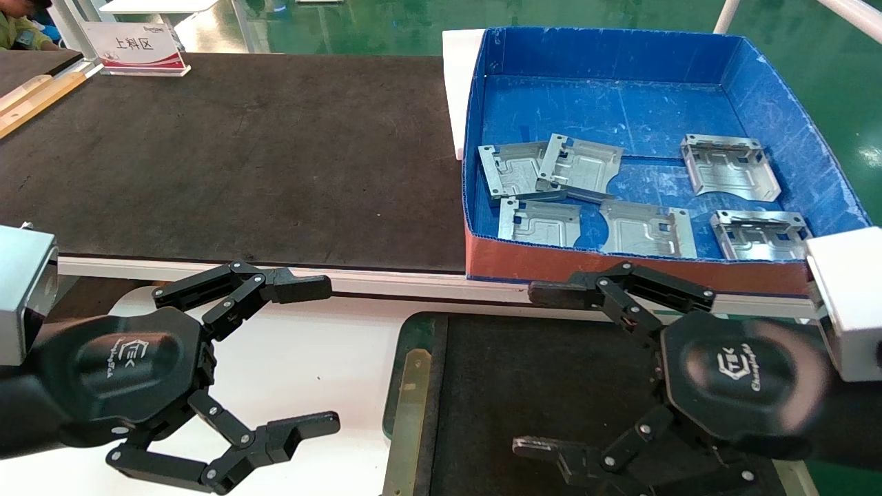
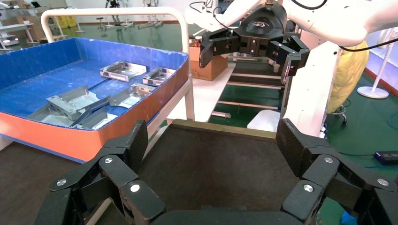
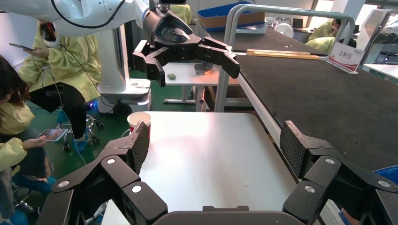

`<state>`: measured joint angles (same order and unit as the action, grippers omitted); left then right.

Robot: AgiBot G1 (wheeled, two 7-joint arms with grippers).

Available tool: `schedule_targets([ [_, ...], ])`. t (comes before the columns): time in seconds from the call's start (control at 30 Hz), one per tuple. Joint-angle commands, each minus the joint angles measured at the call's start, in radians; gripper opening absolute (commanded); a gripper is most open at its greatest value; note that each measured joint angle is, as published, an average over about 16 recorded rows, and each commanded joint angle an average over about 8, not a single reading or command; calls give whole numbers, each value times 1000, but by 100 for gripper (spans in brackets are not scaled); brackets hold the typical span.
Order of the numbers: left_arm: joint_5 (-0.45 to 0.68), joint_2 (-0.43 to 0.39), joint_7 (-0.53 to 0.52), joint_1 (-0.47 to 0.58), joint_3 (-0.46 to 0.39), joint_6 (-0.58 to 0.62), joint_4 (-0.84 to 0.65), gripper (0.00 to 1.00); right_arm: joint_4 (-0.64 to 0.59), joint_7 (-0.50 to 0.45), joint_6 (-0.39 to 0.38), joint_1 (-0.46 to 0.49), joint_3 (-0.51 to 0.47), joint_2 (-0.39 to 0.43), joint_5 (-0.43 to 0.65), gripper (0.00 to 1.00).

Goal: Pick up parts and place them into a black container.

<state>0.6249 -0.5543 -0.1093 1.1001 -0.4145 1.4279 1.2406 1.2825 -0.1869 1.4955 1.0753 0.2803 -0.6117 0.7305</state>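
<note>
Both my arms were hanging low in front of me. My left end effector point(image 1: 313, 355) hovered over the white surface point(image 1: 324, 358) with its fingers spread wide, holding nothing. My right end effector point(image 1: 541, 372) was wide too and just as empty, sitting above the black container point(image 1: 413, 331), over its dark floor near the brass strip point(image 1: 408, 406). The parts point(image 1: 551, 172) were all in the blue box point(image 1: 620, 55) up on the long black surface point(image 1: 241, 151): six plates, two overlapping at the box's left side, two just below those by the red-brown front wall, and two more well apart on the right. None of them sat in the container yet
</note>
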Motion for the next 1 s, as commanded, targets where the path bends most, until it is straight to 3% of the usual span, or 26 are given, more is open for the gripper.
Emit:
schedule_targets([
  [0.03,0,0,0,0,0,0,0,100,0,0,0,0,0,0,0,100],
  [0.47,0,0,0,0,0,0,0,100,0,0,0,0,0,0,0,100],
  [0.5,0,0,0,0,0,0,0,92,0,0,0,0,0,0,0,100],
  [0.73,0,0,0,0,0,0,0,4,0,0,0,0,0,0,0,100],
  [0.77,0,0,0,0,0,0,0,0,0,0,0,0,0,0,0,100],
  [1.0,0,0,0,0,0,0,0,0,0,0,0,0,0,0,0,100],
])
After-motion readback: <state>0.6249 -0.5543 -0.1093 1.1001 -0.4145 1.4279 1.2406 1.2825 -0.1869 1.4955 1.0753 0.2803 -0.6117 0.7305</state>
